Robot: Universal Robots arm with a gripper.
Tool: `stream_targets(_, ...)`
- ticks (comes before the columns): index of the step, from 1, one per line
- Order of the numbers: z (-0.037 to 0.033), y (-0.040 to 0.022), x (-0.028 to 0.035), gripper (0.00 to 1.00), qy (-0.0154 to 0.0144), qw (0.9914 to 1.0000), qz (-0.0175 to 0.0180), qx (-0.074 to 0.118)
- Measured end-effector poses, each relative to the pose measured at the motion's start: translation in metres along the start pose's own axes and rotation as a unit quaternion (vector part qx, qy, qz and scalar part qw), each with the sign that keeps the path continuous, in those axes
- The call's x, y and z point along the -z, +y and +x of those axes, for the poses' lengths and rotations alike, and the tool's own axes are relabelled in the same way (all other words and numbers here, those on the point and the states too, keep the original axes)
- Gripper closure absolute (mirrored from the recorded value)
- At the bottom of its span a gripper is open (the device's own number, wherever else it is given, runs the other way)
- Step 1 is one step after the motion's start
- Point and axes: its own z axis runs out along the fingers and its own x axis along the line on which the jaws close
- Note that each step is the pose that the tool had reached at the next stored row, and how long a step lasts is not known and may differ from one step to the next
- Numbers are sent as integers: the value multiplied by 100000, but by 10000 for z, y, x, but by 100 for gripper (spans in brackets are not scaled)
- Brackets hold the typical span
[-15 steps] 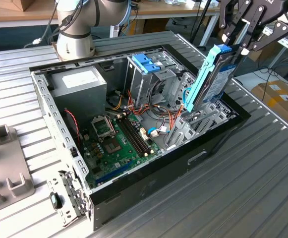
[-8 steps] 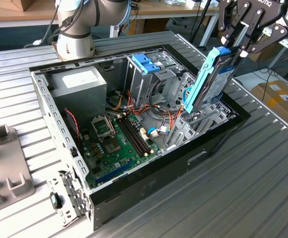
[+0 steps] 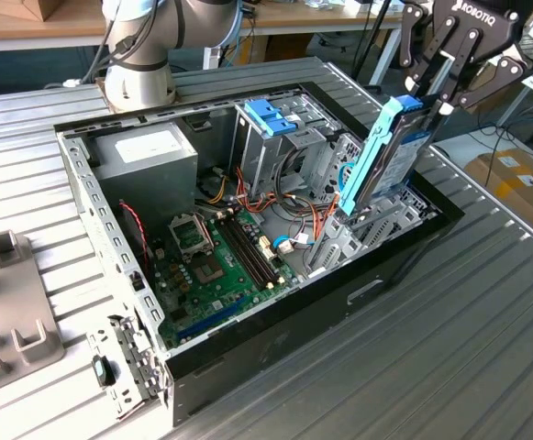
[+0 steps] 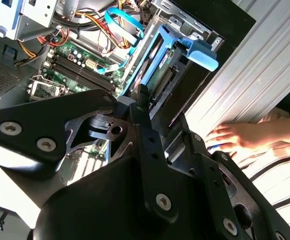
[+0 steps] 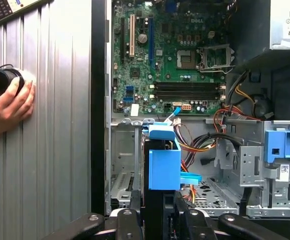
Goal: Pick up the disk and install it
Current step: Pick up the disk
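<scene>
The disk (image 3: 396, 154), a flat grey drive with blue side rails, stands on edge and leans slightly at the exterior view's right end of the open computer case (image 3: 275, 344). Its lower end sits down among the metal bay parts there. My gripper (image 3: 428, 99) is above it, shut on its upper end. In the first wrist view the disk's blue rail end (image 5: 163, 161) sticks out between my black fingers (image 5: 131, 212), over the bay. The second wrist view shows the disk (image 4: 160, 64) beyond my gripper (image 4: 145, 102).
Inside the case are a tall metal cage with a blue top (image 3: 271, 124), a grey power supply box (image 3: 147, 156), the motherboard (image 3: 213, 261) and loose cables. A person's hand (image 5: 7, 105) rests on the ribbed table beside the case. Grey fixtures (image 3: 9, 312) lie at the exterior view's left.
</scene>
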Motion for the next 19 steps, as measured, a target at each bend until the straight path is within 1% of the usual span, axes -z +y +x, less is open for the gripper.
stream_targets(6, -1, -13, -18, 65, -3, 100000, -1, -1)
stream_targets(7, 0, -13, -41, 65, 1, 100000, -2, -13)
stream_targets(19, 0, -12, -54, 65, 10, 100000, -2, -16)
